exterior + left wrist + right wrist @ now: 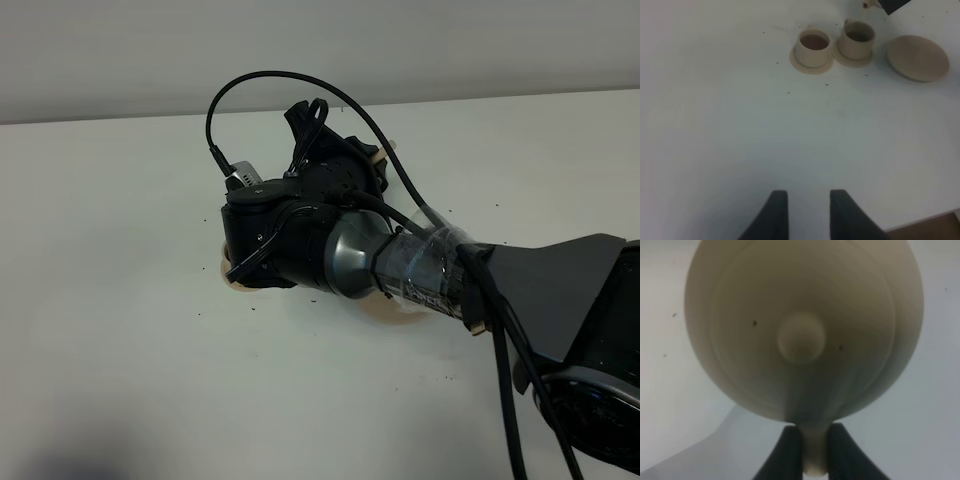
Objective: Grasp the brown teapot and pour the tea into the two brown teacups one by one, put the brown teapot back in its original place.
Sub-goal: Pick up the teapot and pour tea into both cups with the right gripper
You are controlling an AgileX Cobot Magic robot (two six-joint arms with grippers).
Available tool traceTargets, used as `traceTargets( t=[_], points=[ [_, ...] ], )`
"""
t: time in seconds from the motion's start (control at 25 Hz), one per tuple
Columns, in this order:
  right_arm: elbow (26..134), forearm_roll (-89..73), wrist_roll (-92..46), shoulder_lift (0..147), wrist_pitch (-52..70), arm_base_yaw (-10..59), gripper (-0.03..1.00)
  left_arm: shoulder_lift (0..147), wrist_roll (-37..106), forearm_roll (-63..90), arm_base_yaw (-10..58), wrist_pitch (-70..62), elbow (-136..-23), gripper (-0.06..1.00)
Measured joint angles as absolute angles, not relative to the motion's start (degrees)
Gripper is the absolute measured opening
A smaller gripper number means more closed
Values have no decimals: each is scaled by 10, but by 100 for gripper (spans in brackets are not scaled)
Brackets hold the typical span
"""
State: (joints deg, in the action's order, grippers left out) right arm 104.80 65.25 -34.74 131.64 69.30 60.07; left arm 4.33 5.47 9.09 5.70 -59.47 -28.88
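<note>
My right gripper [813, 447] is shut on the loop handle of the brown teapot [802, 330], seen from above with its knobbed lid. In the left wrist view only the teapot's spout tip [867, 5] shows, hanging just above one of the two brown teacups [857, 39]. The other teacup [813, 46] holds reddish-brown tea [813, 41]. Each cup stands on a small saucer. The wide saucer, the original place [918, 57], lies bare beside them. My left gripper [808, 215] is partly open, high over the table and well away from the cups. In the exterior view my right arm [340, 250] hides the cups.
The table [715, 125] is white with small dark specks near the cups. A brown strip past the table's edge [930, 231] shows close to the left gripper. Beige saucer rims [236, 278] peek out from under the right arm, and its black cable [300, 85] arcs above.
</note>
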Motion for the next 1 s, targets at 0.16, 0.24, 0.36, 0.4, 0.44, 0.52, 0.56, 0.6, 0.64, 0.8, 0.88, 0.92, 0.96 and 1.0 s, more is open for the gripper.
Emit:
traceTargets(
  t=[0.16, 0.24, 0.36, 0.4, 0.44, 0.52, 0.56, 0.6, 0.64, 0.8, 0.88, 0.92, 0.96, 1.0],
  points=[
    [1048, 652, -347, 1316, 693, 601, 11, 43, 55, 91, 57, -595, -289, 23],
    [1048, 652, -347, 1316, 693, 601, 11, 43, 55, 91, 57, -595, -289, 23],
    [1048, 652, -347, 1316, 693, 601, 11, 43, 55, 91, 57, -595, -289, 23],
    [1048, 652, -347, 1316, 693, 601, 11, 43, 55, 91, 57, -595, -289, 23],
    [1048, 652, -347, 1316, 693, 601, 11, 43, 55, 91, 57, -595, -289, 23],
    [1048, 652, -347, 1316, 693, 601, 11, 43, 55, 91, 57, -595, -289, 23],
    [1048, 652, -347, 1316, 693, 601, 11, 43, 55, 91, 57, -595, -289, 23],
    [1048, 652, -347, 1316, 693, 601, 11, 43, 55, 91, 57, -595, -289, 23],
    [1048, 652, -347, 1316, 693, 601, 11, 43, 55, 91, 57, -595, -289, 23],
    [1048, 652, -347, 1316, 693, 601, 11, 43, 55, 91, 57, -595, -289, 23],
    [1048, 652, -347, 1316, 693, 601, 11, 43, 55, 91, 57, -595, -289, 23],
    [1048, 652, -347, 1316, 693, 601, 11, 43, 55, 91, 57, -595, -289, 23],
    [1048, 652, -347, 1316, 693, 601, 11, 43, 55, 91, 57, -595, -289, 23],
    [1048, 652, -347, 1316, 693, 601, 11, 43, 55, 91, 57, -595, -289, 23]
  ],
)
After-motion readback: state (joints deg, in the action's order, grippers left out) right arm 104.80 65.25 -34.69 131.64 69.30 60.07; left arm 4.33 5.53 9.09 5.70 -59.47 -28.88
